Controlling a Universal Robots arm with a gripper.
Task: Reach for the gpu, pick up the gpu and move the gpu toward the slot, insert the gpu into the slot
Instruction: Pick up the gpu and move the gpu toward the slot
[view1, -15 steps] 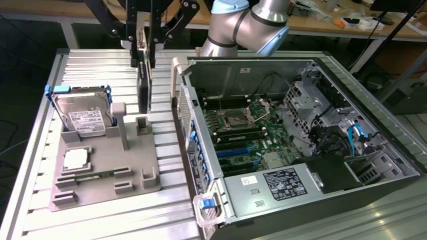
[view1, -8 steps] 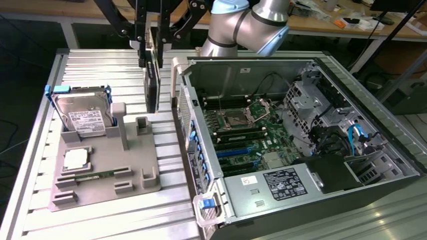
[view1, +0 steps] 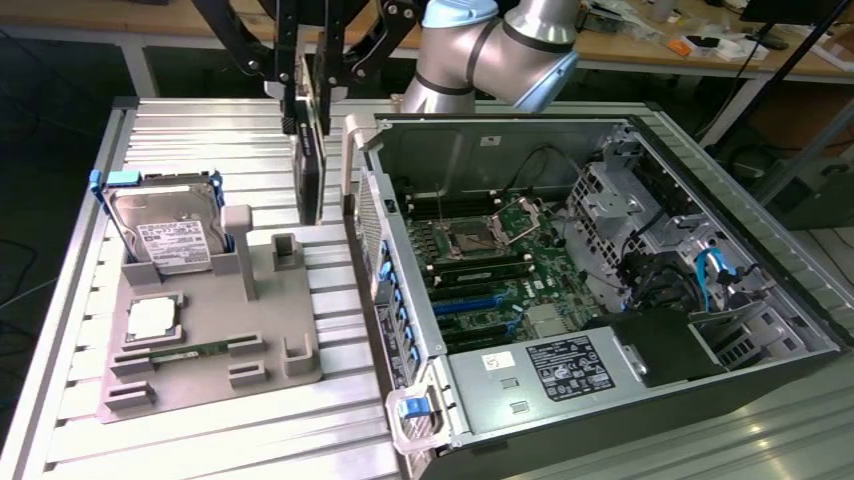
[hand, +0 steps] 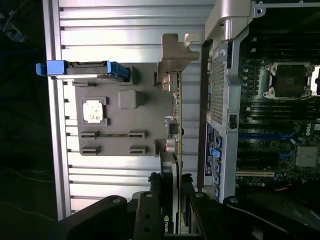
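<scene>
Apparently pincer (hand: 171, 184) grips gpu (hand: 175, 127); wrist view reveals its bracket (hand: 175, 55).

Ribbed bare-metal table (view1: 200, 430), exterior view's lower left, w/ matt grey plastic tray (view1: 267, 320), shiny metal hard drive (view1: 167, 235) w/ white paper label; the gpu (view1: 308, 170): black plastic shroud, silver metal end bracket (hand: 176, 60); PC case (view1: 467, 150): dull grey sheet metal.

gpu (view1: 308, 150): green circuit card with black shroud and silver end bracket. Stands upright on edge, bracket end away from the exterior camera, clamped between the jaws, just outside the case wall.
slot (hand: 260, 135): long narrow blue socket on the motherboard, empty, well apart from the card.
</scene>
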